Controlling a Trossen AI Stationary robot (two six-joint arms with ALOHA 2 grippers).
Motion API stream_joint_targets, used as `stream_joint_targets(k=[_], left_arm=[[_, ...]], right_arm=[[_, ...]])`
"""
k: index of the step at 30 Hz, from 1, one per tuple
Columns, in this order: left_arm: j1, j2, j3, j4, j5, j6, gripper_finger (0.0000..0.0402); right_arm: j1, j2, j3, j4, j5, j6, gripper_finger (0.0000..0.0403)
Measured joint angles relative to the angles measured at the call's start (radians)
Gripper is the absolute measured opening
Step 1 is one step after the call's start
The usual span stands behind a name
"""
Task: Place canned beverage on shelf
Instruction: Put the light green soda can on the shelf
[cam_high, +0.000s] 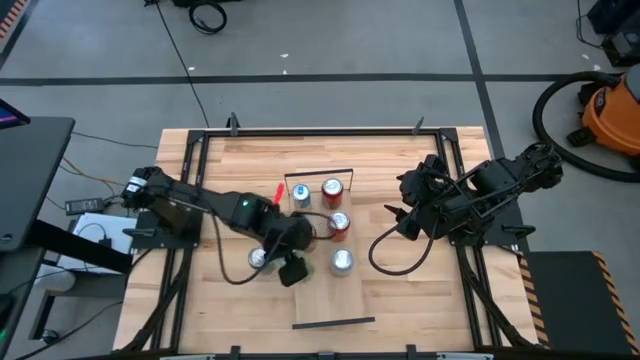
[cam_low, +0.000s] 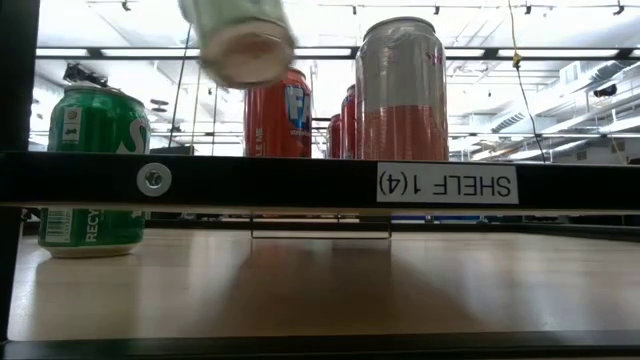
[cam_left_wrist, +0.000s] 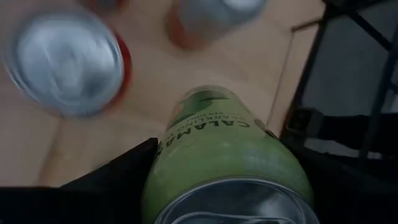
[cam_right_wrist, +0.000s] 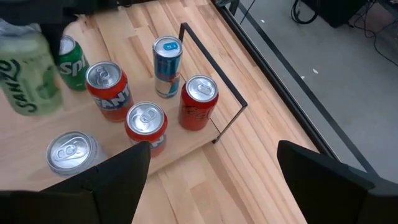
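Left gripper (cam_high: 291, 266) gripped a pale green can (cam_left_wrist: 227, 155) between its dark fingers (cam_left_wrist: 118, 180), with the jaws set on either side of the can body; the left wrist view showed the can's silver top close to the camera and lettering on its side. In the right wrist view the same pale green can (cam_right_wrist: 28, 78) appeared at the far left, held above the board, and in the low view its underside (cam_low: 245, 45) hung tilted and clear of the surface. The high view placed this gripper at the left edge of the shelf (cam_high: 330, 300), the long pale-wood board with a black wire rail (cam_high: 320, 176) at its far short end. On the shelf stood a slim blue-and-silver can (cam_right_wrist: 166, 65), a dark red can (cam_right_wrist: 198, 102), an orange-red Fanta can (cam_right_wrist: 109, 90), a second red can (cam_right_wrist: 147, 127) and a silver-topped can (cam_right_wrist: 71, 155). A dark green can (cam_right_wrist: 71, 62) stood just beside the held can; whether it rested on the shelf or on the slatted tabletop (cam_high: 420, 290) could not be determined. Right gripper (cam_high: 402, 222) waited over the tabletop to the right of the shelf, jaws spread wide and holding nothing.
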Motion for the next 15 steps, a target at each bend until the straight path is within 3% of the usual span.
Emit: stream_joint_targets(k=[7,15], left_arm=[[0.018,0.184,0.238,-0.158,-0.013,0.176,0.0315],[0.018,0.277,0.270,-0.195,-0.022,0.320,0.0315]], right_arm=[[0.000,0.000,0.000,0.000,0.000,0.000,0.0362],[0.000,0.000,0.000,0.000,0.000,0.006,0.0362]])
